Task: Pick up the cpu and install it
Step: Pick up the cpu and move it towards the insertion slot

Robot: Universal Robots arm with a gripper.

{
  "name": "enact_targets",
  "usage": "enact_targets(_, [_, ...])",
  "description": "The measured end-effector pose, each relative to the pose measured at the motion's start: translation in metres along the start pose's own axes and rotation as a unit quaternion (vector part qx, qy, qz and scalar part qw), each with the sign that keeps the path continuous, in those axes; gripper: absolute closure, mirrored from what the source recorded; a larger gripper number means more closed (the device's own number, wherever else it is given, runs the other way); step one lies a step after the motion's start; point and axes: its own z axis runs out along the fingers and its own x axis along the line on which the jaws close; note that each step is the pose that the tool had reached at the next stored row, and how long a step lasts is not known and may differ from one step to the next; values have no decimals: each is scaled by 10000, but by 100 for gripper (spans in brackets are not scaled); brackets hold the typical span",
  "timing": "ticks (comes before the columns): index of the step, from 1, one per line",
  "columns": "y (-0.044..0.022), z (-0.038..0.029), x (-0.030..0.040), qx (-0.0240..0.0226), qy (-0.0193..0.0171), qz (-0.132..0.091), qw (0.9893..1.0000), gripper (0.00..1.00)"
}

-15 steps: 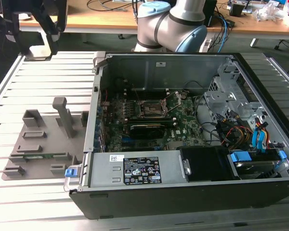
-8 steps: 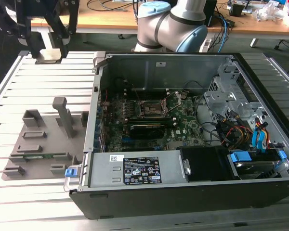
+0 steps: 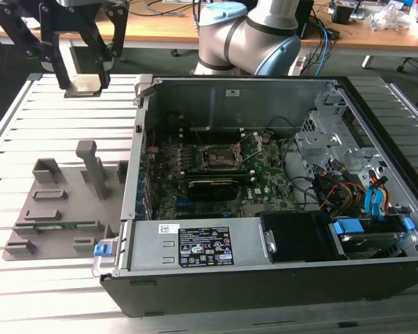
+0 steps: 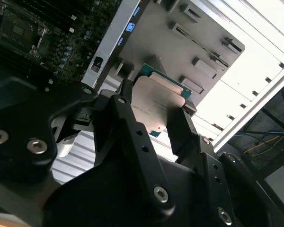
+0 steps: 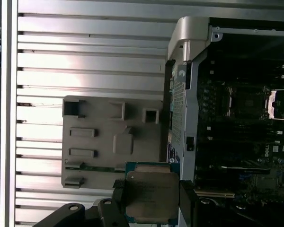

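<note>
**Chip aloft:** the black two-fingered gripper (image 3: 85,82) holds the small square silvery-topped cpu (image 3: 88,88) above the slatted metal table (image 3: 28,278).

Its fingers pinch the cpu's opposite edges, spread just to its width, apparently to keep it flat and its faces untouched. It hangs outside the open black computer case (image 3: 265,285), near the grey moulded tray (image 3: 63,209).

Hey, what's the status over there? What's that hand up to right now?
Hand shut on the cpu, held above the slatted table. Grey parts tray nearby, open computer case to the exterior view's right. No obstacle seen between.
</note>
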Motion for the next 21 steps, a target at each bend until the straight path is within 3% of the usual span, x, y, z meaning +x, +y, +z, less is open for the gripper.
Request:
enact_targets(3, [12,65,-16,3,1,-1,10000,46])
enact_targets(7, [21,97,-67,3,1,-1,10000,46])
enact_targets(10, [22,100,-236,8,0,-1,10000,46])
enact_targets(12, [20,100,-283,11,1,-1,10000,46])
enact_targets(21, [1,97,-695,88,9,0,10000,46])
